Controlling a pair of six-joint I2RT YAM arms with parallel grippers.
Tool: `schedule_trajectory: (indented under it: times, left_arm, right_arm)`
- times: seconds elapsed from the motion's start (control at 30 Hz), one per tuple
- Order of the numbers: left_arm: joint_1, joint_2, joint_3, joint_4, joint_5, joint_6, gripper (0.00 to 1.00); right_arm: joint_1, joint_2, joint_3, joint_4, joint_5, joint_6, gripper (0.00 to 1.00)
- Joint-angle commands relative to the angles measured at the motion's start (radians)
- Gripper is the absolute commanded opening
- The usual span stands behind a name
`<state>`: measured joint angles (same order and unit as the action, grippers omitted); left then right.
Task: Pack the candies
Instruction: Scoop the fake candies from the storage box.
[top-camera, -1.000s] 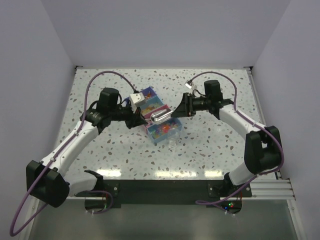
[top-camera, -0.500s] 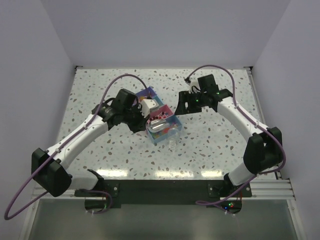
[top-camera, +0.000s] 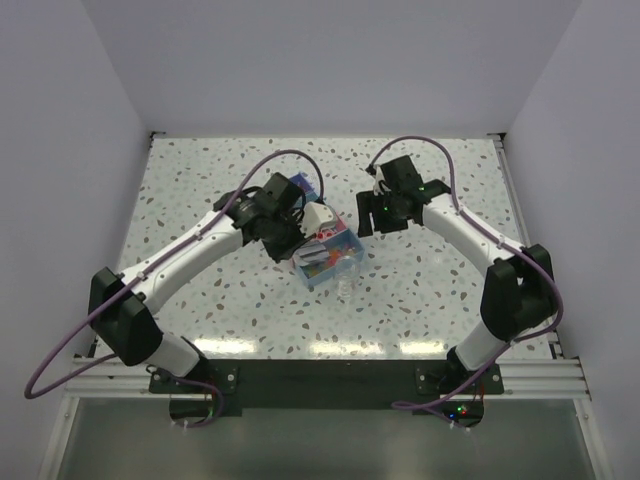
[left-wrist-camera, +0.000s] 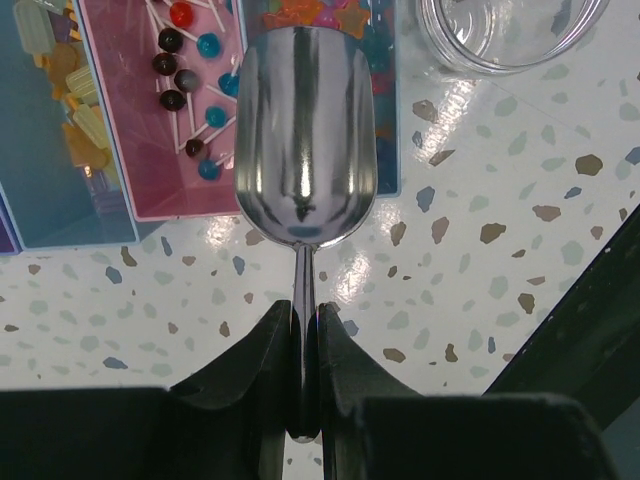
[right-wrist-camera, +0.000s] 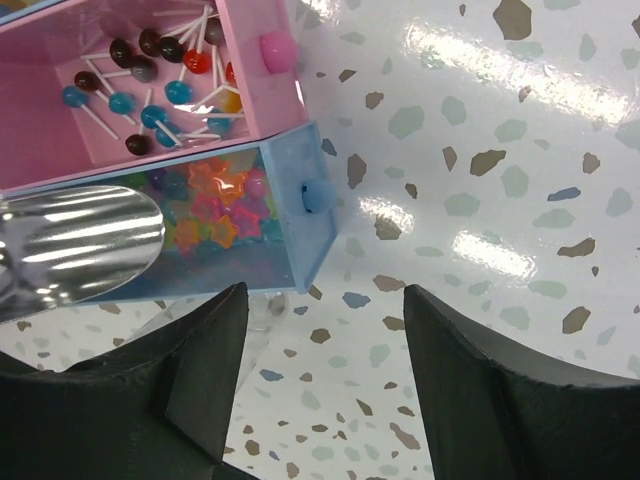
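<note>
Left fingers (left-wrist-camera: 270, 350): they are pressing narrowly on the thin handle of a metal scoop (left-wrist-camera: 305, 130) and holding it level.
Scoop: its bowl is looking empty and shiny, and its front lip is reaching over the edge of the light-blue drawer (right-wrist-camera: 310, 235).
Candies (right-wrist-camera: 215, 215): small star-shaped sweets in orange, pink and yellow are lying in a heap inside the light-blue drawer, partly under the scoop.
Clear cup (left-wrist-camera: 500, 68): it is standing on the speckled table (right-wrist-camera: 480, 150) just beside the light-blue drawer, and it is appearing empty.
Pink drawer (right-wrist-camera: 270, 100): it is sitting next to the light-blue one and is carrying lollipops (right-wrist-camera: 150, 90), not the star sweets.
Right fingers (right-wrist-camera: 200, 370): they are standing wide apart above the table near the drawer fronts, gripping nothing.
Step in hand: I judge that the left arm is bringing the scoop to the star sweets for a scooping; nothing is being carried yet.
Next move: the scoop lip is needing to tilt down and push into the heap, then lift level so that nothing rolls off, and travel to the clear cup. The cup mouth is looking not much wider than the scoop, so the pouring is asking for careful aim.
</note>
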<state>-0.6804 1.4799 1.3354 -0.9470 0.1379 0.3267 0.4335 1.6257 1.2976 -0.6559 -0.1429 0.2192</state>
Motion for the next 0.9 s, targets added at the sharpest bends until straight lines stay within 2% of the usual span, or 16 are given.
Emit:
schedule_trajectory:
  times: [0.0,0.13,0.47,0.57,0.73,0.87]
  left_arm:
    - [-0.030,0.023,0.076,-0.076,-0.075,0.026,0.00]
    - [-0.088,0.065,0.129,-0.134,-0.132,0.021,0.00]
    - [-0.119,0.137,0.229,-0.222,-0.193,-0.012,0.00]
    - [-0.125,0.167,0.249,-0.251,-0.207,-0.038,0.00]
    - [-0.139,0.198,0.272,-0.274,-0.224,-0.070,0.00]
    - [-0.150,0.214,0.289,-0.282,-0.241,-0.077,0.00]
  right_arm:
    - [0.013,0.000,0.023,0.001,0.068,-0.006,0.66]
    - [0.014,0.005,0.014,0.028,0.068,0.012,0.64]
    - [0.017,0.019,-0.009,0.093,0.063,0.025,0.62]
    - [0.017,0.020,-0.030,0.130,0.037,0.032,0.57]
    - [0.017,0.033,-0.057,0.168,0.025,0.040,0.55]
    - [0.019,0.048,-0.063,0.194,0.003,0.034,0.48]
